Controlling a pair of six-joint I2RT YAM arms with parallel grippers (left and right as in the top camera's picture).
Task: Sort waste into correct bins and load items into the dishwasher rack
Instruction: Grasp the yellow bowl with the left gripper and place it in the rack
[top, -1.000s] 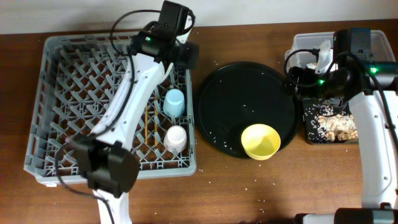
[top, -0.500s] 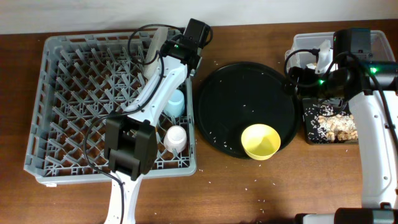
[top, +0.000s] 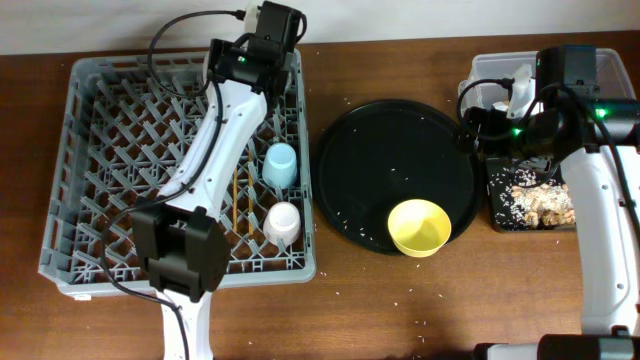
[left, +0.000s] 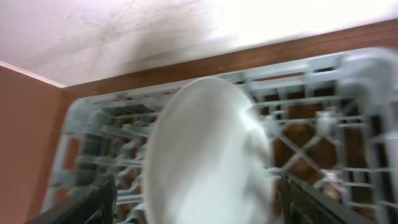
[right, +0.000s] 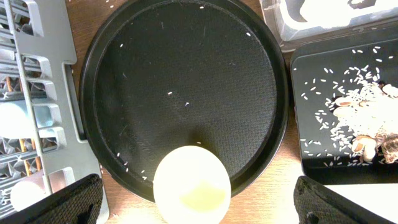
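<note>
Nearest, the yellow bowl (top: 419, 227) sits at the round black tray's (top: 380, 130) front edge. In the grey dishwasher rack (top: 100, 200) stand the white cup (top: 283, 222), then the blue cup (top: 281, 165). Farther back, by the clear tub (top: 490, 68), the right jaws hang spread wide, empty. Over the rack's far rim, the left jaws are open by the pale plate (left: 205, 155).

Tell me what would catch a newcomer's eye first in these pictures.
The big grey rack fills the left side of the table, and a pale plate looms over its back end in the left wrist view. A yellow bowl sits at the near rim of the round black tray in the middle; rice and scraps litter the small black tray at far right.
</note>
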